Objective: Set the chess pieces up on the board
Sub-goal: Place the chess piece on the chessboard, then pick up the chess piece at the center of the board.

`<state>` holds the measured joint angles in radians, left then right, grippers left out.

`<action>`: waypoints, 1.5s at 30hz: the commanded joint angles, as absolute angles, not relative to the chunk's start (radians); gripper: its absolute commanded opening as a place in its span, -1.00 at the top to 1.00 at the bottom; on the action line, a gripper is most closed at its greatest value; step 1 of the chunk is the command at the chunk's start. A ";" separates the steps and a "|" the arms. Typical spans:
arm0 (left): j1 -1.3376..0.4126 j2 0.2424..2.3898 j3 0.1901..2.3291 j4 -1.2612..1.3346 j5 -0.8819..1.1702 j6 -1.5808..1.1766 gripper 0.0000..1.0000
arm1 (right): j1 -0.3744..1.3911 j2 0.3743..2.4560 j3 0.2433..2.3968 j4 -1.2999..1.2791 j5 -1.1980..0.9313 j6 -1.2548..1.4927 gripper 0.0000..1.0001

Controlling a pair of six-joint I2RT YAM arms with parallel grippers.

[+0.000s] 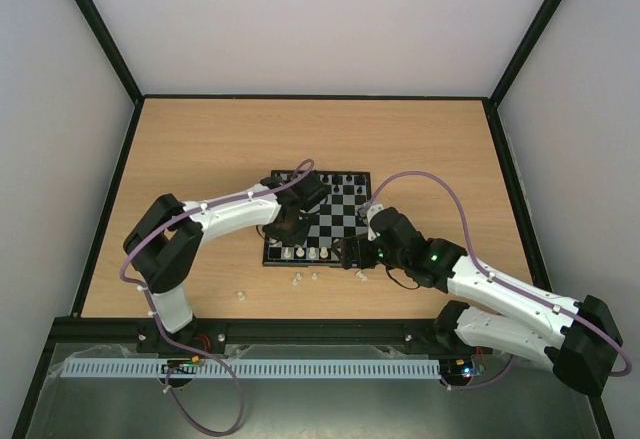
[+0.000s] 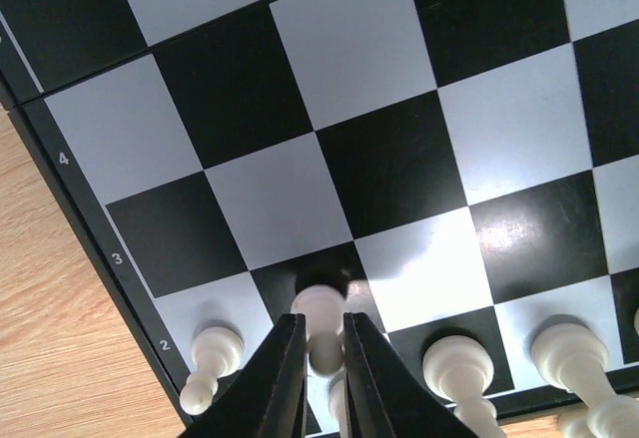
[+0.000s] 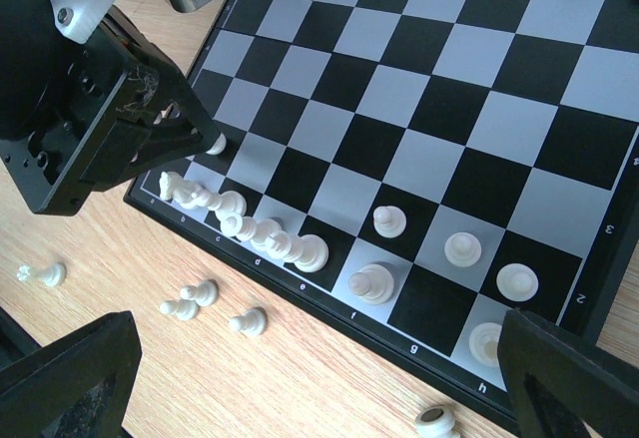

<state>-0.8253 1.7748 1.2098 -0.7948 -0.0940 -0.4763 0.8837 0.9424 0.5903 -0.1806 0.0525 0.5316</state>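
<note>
The board (image 1: pixel 345 221) lies at the table's middle, seen close in the left wrist view (image 2: pixel 379 159) and from the near side in the right wrist view (image 3: pixel 429 109). My left gripper (image 2: pixel 322 320) is shut on a white pawn (image 2: pixel 321 303) whose base rests on a black square in the second row. White pieces (image 3: pixel 250 226) line the near row, with three pawns (image 3: pixel 461 248) on the right in front of them. Black pieces (image 1: pixel 335 181) stand along the far edge. My right gripper (image 3: pixel 319 378) hangs wide open over the board's near edge, holding nothing.
Loose white pawns (image 3: pixel 195 298) lie on the wooden table just off the board's near edge, another (image 3: pixel 40 275) further left, and one piece (image 3: pixel 436 423) lies by the corner. The left arm's wrist (image 3: pixel 90 109) crowds the board's left side.
</note>
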 commanded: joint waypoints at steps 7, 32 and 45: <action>-0.814 1.792 1.191 -0.800 -0.094 -0.464 0.64 | 0.887 0.940 0.584 -0.179 0.052 0.528 -0.97; -0.947 1.323 1.023 -0.857 -0.068 -0.650 0.11 | 0.887 0.912 0.588 -0.196 0.138 0.540 -0.97; -1.118 1.431 0.947 -0.731 -0.089 -0.793 0.07 | 0.886 0.894 0.587 -0.198 0.147 0.543 -0.97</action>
<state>-1.0840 1.3808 0.9459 -0.7609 -0.0776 -0.7418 0.8837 0.9077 0.5903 -0.1814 0.1284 0.5388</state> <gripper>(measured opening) 0.466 0.986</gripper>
